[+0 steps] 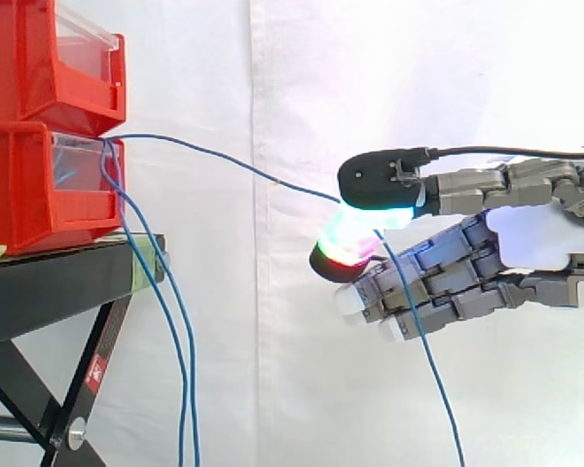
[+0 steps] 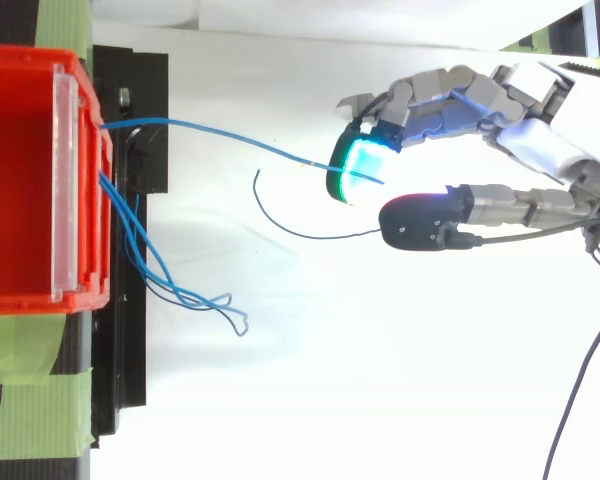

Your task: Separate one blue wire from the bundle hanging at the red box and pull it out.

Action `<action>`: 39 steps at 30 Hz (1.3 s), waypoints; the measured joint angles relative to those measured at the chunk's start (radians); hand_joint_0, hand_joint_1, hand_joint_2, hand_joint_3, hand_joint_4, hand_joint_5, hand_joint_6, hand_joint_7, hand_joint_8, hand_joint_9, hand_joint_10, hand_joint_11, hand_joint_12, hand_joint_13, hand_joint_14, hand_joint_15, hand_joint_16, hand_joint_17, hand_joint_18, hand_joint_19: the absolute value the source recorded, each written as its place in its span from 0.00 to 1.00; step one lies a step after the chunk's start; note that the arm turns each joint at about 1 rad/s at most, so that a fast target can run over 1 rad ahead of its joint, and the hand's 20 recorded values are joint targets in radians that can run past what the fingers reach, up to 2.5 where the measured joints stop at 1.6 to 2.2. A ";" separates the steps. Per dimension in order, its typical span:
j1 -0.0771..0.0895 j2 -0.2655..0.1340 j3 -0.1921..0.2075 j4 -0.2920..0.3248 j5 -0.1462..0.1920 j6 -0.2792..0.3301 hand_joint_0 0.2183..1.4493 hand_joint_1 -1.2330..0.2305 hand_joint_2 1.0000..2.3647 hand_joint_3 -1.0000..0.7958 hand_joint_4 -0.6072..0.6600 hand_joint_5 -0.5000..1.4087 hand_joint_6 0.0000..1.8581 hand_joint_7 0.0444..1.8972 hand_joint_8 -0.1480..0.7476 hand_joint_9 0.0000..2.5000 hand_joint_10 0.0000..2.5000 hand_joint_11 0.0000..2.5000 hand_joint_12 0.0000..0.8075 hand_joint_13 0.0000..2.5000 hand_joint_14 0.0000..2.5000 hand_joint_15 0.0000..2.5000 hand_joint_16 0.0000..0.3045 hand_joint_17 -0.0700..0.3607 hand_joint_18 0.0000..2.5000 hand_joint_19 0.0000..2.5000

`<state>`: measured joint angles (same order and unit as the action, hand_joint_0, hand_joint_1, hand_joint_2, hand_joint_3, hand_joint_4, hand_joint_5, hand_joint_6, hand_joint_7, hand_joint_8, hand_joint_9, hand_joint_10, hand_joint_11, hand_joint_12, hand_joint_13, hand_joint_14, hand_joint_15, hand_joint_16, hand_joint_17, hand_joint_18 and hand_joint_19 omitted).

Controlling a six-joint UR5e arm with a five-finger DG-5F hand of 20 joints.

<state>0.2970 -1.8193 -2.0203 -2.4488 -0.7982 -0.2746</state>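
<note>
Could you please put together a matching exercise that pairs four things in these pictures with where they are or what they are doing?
Things:
1. separated blue wire
2. remaining blue wires
3. red bins
4. hand

Places or states:
A. stacked on the black stand
B. hanging down in front of the stand
C. stretched from the bins to the hand
D. pinching one wire

Pairs: 1-C, 2-B, 3-A, 4-D.
</note>
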 measured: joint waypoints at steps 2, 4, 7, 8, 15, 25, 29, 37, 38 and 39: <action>0.000 0.000 0.000 0.000 0.000 0.000 0.31 0.28 0.01 0.57 0.38 0.20 0.46 0.59 0.56 0.28 0.00 0.19 0.56 0.16 0.00 0.11 0.22 0.51 0.16 0.10; 0.000 0.000 0.000 0.000 0.000 0.000 0.31 0.28 0.01 0.57 0.38 0.20 0.46 0.59 0.56 0.28 0.00 0.19 0.57 0.16 0.00 0.12 0.22 0.51 0.17 0.10; 0.000 0.000 0.000 0.000 0.000 0.000 0.31 0.28 0.01 0.57 0.38 0.20 0.46 0.59 0.56 0.29 0.00 0.19 0.57 0.16 0.00 0.11 0.22 0.51 0.17 0.10; 0.000 0.000 0.000 0.000 -0.001 0.000 0.31 0.28 0.01 0.57 0.38 0.20 0.46 0.59 0.56 0.29 0.00 0.19 0.57 0.16 0.00 0.11 0.22 0.51 0.17 0.10; 0.000 0.000 0.000 0.000 -0.001 0.000 0.31 0.28 0.01 0.57 0.38 0.20 0.46 0.59 0.56 0.29 0.00 0.20 0.57 0.17 0.00 0.12 0.22 0.51 0.18 0.10; 0.000 0.000 0.000 0.000 0.000 0.000 0.31 0.28 0.01 0.57 0.38 0.20 0.46 0.59 0.56 0.29 0.00 0.20 0.57 0.17 0.00 0.12 0.22 0.51 0.18 0.10; 0.000 0.000 0.000 0.000 0.000 0.000 0.31 0.28 0.01 0.57 0.37 0.19 0.46 0.59 0.56 0.29 0.00 0.20 0.57 0.18 0.00 0.12 0.22 0.51 0.18 0.10; 0.000 0.000 0.000 0.000 0.000 0.000 0.31 0.28 0.01 0.57 0.38 0.19 0.46 0.59 0.56 0.29 0.00 0.20 0.57 0.18 0.00 0.12 0.22 0.51 0.18 0.11; 0.000 0.000 0.000 0.000 0.000 0.000 0.31 0.28 0.01 0.57 0.38 0.19 0.46 0.59 0.56 0.29 0.00 0.20 0.57 0.18 0.00 0.12 0.22 0.51 0.18 0.11; 0.000 0.000 0.000 0.000 0.000 0.000 0.31 0.28 0.01 0.57 0.38 0.19 0.46 0.59 0.56 0.29 0.00 0.20 0.57 0.18 0.00 0.12 0.22 0.51 0.18 0.11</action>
<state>0.2971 -1.8193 -2.0203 -2.4492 -0.7982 -0.2746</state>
